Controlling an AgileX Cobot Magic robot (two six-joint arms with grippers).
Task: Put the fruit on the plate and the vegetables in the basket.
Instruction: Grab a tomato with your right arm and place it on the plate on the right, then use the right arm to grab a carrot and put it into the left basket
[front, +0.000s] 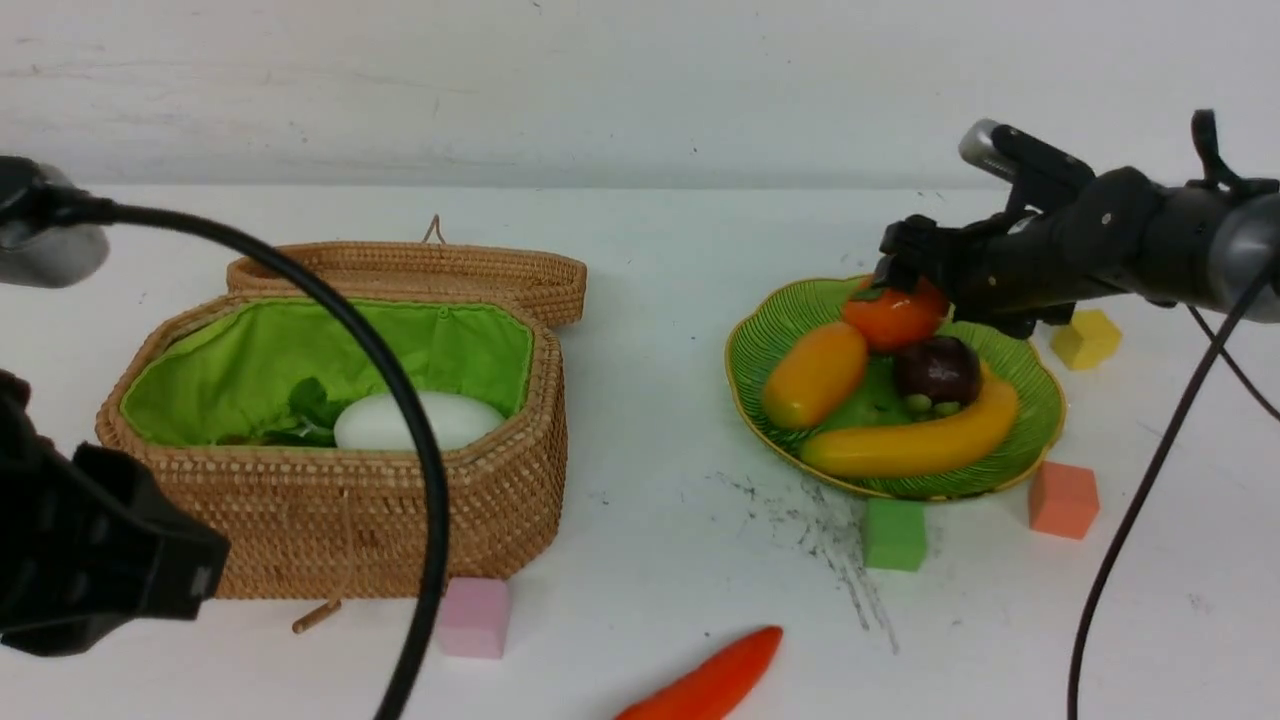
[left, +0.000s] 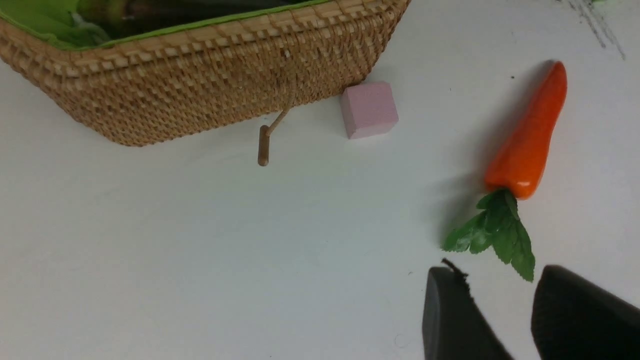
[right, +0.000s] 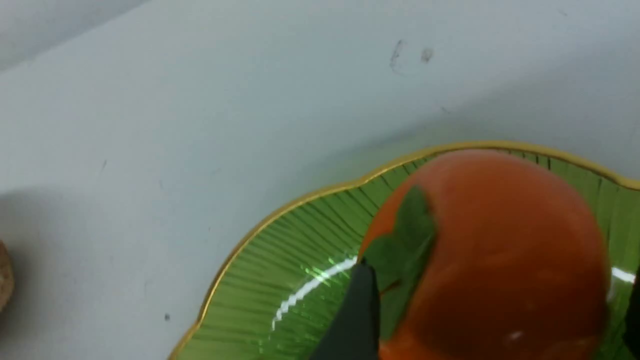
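On the white table (front: 650, 300) a pink cube (front: 473, 617) sits near the front, a green cube (front: 894, 534) and an orange cube (front: 1063, 499) further right, a yellow cube (front: 1086, 339) behind them, dark scuffs (front: 835, 545) beside the green

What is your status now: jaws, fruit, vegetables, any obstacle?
Right gripper: jaws open around persimmon, on plate with mango, mangosteen, banana. Left gripper: jaws open, empty, near carrot on table. Radish in basket. Nothing blocking carrot.

No lettering, label, brand mark, number or sign can be read anywhere in the three views, neither on the octagonal woven tan rattan basket (front: 330, 520) nor on the glossy green ribbed plate with its gold rim (front: 775, 330).
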